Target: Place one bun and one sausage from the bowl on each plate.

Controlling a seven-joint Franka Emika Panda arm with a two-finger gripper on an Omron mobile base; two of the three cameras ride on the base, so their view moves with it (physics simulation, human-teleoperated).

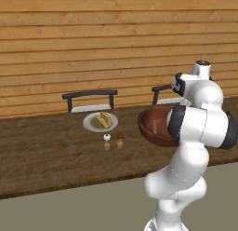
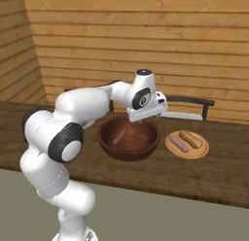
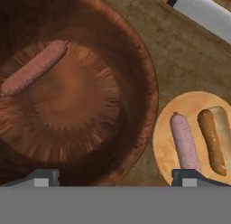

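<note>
The dark reddish-brown bowl [image 2: 129,151] [image 1: 148,125] [image 3: 135,83] stands on the wooden table and holds one sausage [image 2: 119,136] [image 3: 34,67] [image 1: 154,127]. Right of it, a tan plate [image 2: 199,151] [image 3: 194,101] carries a sausage [image 2: 178,143] [image 3: 185,142] and a bun [image 2: 190,139] [image 3: 214,137] side by side. Farther left, a pale grey plate [image 1: 90,123] holds a bun [image 1: 104,119]. My gripper [image 2: 144,119] [image 3: 117,178] hovers open over the bowl's right rim, between bowl and tan plate, with nothing between its fingers.
Two small shakers, one white [image 1: 107,137] and one brown [image 1: 120,136], stand in front of the grey plate. Two dark chairs [image 1: 89,98] [image 2: 194,106] are pushed in at the table's far side, against a wooden plank wall.
</note>
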